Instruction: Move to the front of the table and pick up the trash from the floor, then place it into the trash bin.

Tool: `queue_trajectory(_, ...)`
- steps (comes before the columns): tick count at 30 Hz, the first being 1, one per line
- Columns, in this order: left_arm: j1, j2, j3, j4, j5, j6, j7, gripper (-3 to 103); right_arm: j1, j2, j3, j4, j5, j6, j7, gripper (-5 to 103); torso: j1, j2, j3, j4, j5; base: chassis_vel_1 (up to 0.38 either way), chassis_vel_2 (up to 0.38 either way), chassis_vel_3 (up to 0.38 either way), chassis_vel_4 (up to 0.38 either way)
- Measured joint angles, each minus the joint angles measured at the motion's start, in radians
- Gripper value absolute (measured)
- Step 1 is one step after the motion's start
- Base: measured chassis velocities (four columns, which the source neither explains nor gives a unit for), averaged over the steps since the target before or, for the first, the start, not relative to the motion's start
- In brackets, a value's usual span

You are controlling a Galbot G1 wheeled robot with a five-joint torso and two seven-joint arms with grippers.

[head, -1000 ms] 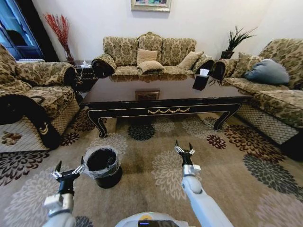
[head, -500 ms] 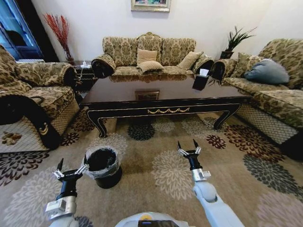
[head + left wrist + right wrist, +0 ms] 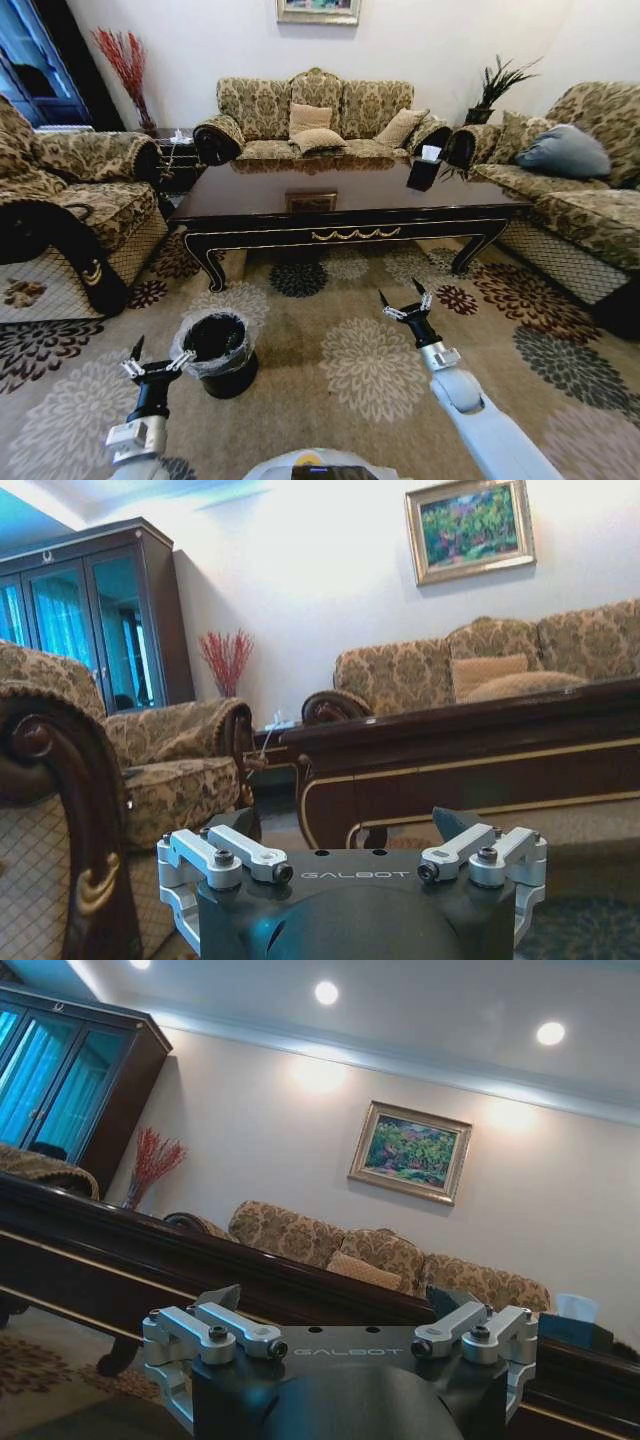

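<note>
The long dark-brown table (image 3: 350,215) stands across the room ahead, on the patterned floor (image 3: 370,365). The black trash bin (image 3: 215,350), lined with a whitish bag, sits on the carpet at my near left. My left gripper (image 3: 158,358) hovers open just left of the bin's rim, holding nothing. My right gripper (image 3: 402,296) is open over the carpet in front of the table's right half, also holding nothing. Both wrist views look past the open grippers (image 3: 350,865) (image 3: 340,1338) at the table (image 3: 450,750) (image 3: 150,1255). The trash is out of view.
Patterned sofas ring the table: an armchair (image 3: 70,220) at left, a sofa (image 3: 315,120) behind, another (image 3: 570,190) at right. A black tissue box (image 3: 425,172) stands on the tabletop. Open carpet lies between me and the table.
The right arm has swung to the right and reached farther towards the table. The left gripper has risen a little and edged closer to the bin. Both stay open.
</note>
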Motion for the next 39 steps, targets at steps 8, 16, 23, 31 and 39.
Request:
queue_trajectory(8,-0.029,-0.008,0.003,0.005,-0.036,-0.001,0.040,100,-0.009,0.006,0.004,0.028,0.016,-0.003,0.006,100,0.000,0.000,0.000,0.0001,-0.0001,0.000,0.000,0.000,0.000)
queue_trajectory(16,-0.026,-0.009,-0.001,0.006,-0.038,0.001,0.045,100,-0.015,0.005,0.007,0.037,0.017,-0.011,0.008,100,0.000,0.000,0.000,0.0001,-0.0002,0.000,0.000,0.000,0.000)
queue_trajectory(23,-0.025,-0.009,-0.002,0.006,-0.039,0.001,0.045,100,-0.015,0.005,0.007,0.037,0.018,-0.012,0.009,100,0.000,0.000,0.000,0.0001,-0.0002,0.000,0.000,0.000,0.000)
queue_trajectory(31,-0.025,-0.009,-0.002,0.006,-0.039,0.001,0.045,100,-0.014,0.005,0.007,0.037,0.018,-0.013,0.009,100,0.000,0.000,0.000,0.0003,-0.0002,0.000,0.000,0.000,0.000)
queue_trajectory(39,-0.025,-0.009,-0.002,0.006,-0.039,0.001,0.045,100,-0.014,0.005,0.007,0.037,0.018,-0.013,0.009,100,0.000,0.000,0.000,0.0002,-0.0001,0.099,-0.094,-0.113,0.105)
